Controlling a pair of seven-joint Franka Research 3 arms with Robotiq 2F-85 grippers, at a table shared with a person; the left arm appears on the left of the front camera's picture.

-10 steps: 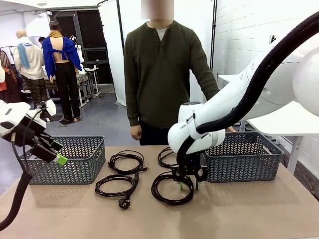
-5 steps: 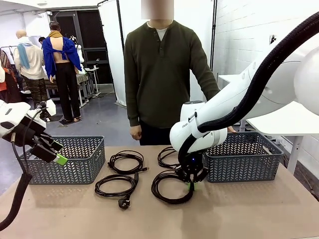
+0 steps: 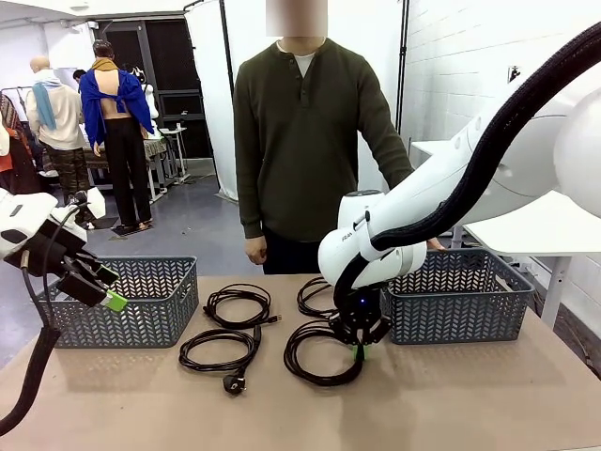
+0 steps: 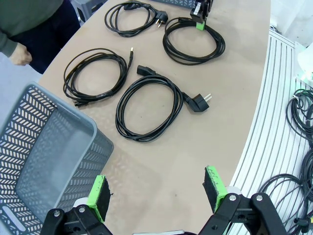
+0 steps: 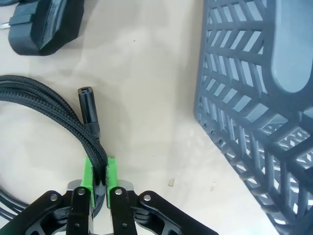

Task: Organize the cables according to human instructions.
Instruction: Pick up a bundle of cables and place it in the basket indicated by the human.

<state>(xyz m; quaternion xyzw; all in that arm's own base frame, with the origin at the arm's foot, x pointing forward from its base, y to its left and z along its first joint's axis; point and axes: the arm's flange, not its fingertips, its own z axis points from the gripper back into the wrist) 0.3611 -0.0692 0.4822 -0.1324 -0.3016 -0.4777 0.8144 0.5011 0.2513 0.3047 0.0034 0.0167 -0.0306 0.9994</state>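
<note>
Right fingers (image 5: 111, 172) have clamped shut on the near cable (image 5: 46, 95); left fingers (image 4: 213, 185) wide, idle. Advise straight lift, clear of basket (image 5: 244, 122).

From here it reads as a robotics lab: a plain bench (image 3: 141, 404) with a white robot arm (image 3: 441, 188) over it, painted brick wall (image 3: 451, 56) on the right, a white partition screen (image 3: 208, 94) far off, and bare grey floor (image 3: 178, 225).

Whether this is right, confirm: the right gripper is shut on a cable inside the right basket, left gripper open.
Wrong: the cable lies on the table beside the right basket, not inside, as the right wrist view shows. Right gripper shut, left gripper open.
</note>
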